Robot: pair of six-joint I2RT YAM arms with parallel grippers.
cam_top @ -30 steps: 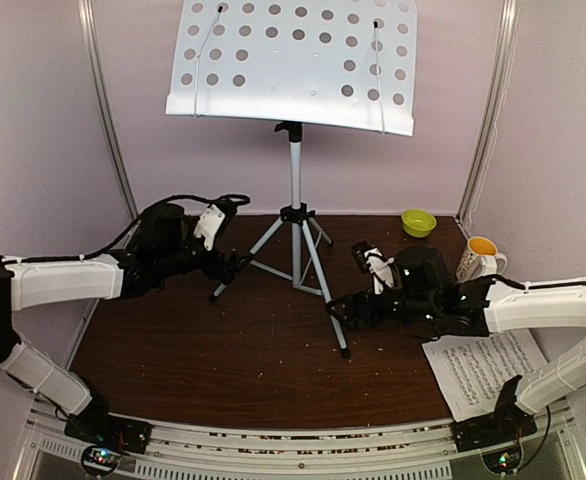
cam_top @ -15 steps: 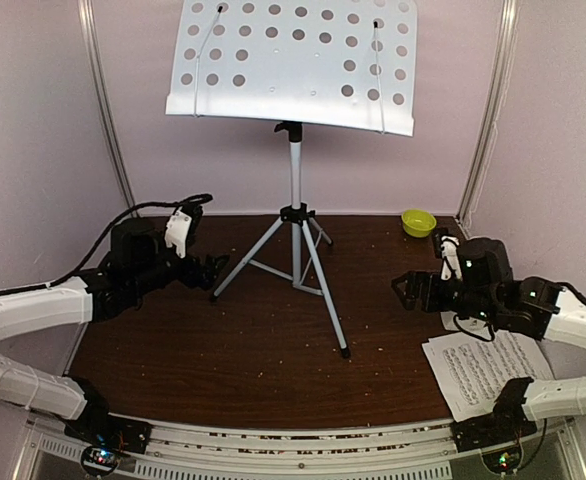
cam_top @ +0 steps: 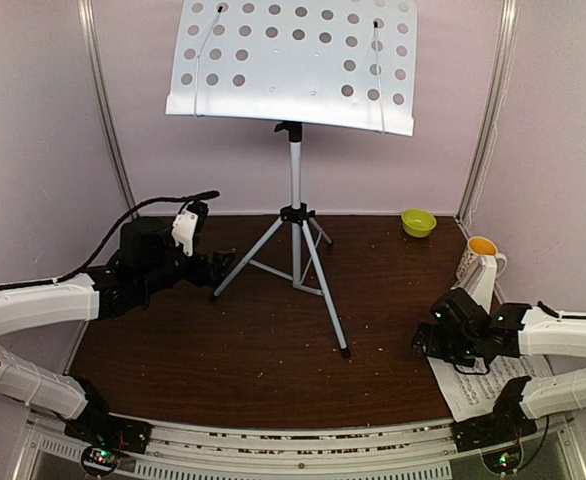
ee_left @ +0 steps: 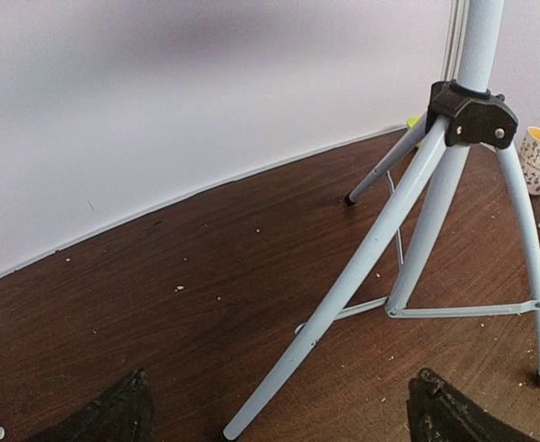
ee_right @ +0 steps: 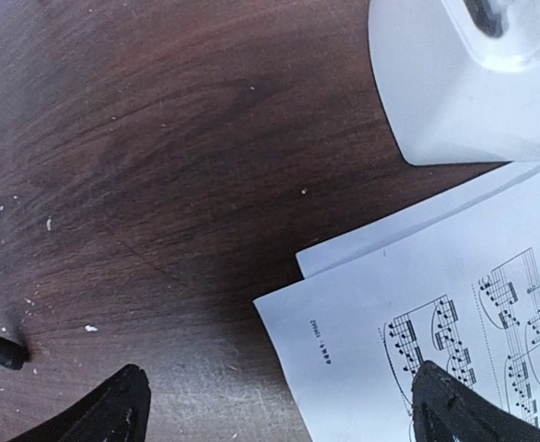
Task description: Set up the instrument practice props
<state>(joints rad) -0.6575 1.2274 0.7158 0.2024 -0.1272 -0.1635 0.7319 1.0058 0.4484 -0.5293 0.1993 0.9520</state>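
Worktop [cam_top: 263, 340]: dark brown wood grain, with pale crumbs [ee_left: 180, 288] scattered over most of the surface.

Small yellow-green bowl [cam_top: 418, 222]: upright, at about 1 o'clock on the worktop, close to the back wall.

White mug [cam_top: 482, 247]: orange inside, upright, at about 2 o'clock by the right edge, handle toward 3 o'clock. The left wrist view shows a dark speckled pattern on its side. Bowl and mug stand apart.

Walls [cam_top: 33, 120]: pale lilac, plain.

Metal uprights [cam_top: 106, 110]: one at the 11 o'clock corner, one at the 1 o'clock corner.

Ribbed metal rail [cam_top: 273, 452]: runs along the 6 o'clock edge.
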